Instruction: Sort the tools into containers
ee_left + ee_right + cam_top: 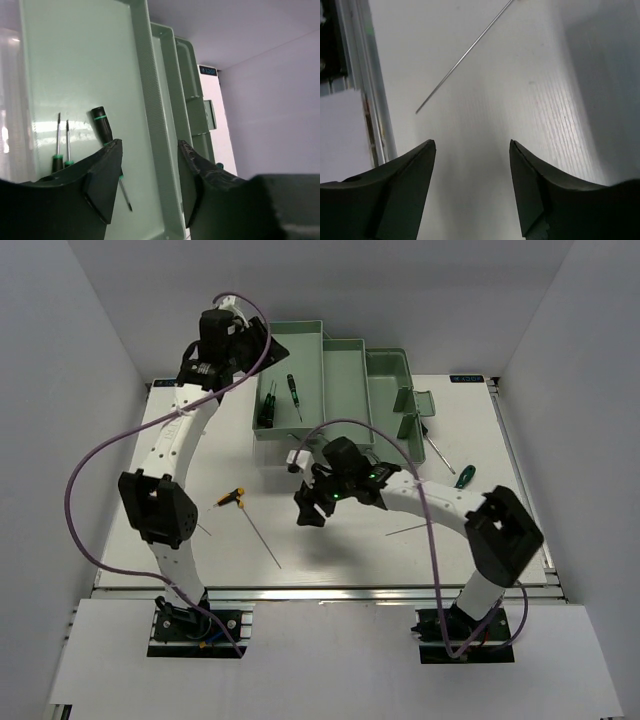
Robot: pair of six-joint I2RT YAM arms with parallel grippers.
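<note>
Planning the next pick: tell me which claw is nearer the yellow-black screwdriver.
Right. The right claw hangs right of the yellow-black screwdriver; the left claw is far beyond it, at the tray.

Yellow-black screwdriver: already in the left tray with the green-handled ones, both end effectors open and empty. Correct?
No. The yellow-black screwdriver lies on the table, outside the left tray; the top external view shows it. The green-handled screwdrivers are in that tray, and the left end effector and right end effector are open and empty.

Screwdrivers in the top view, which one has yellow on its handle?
The yellow-black screwdriver lying loose on the table, left of centre; the other screwdrivers all have green or dark handles.
</note>
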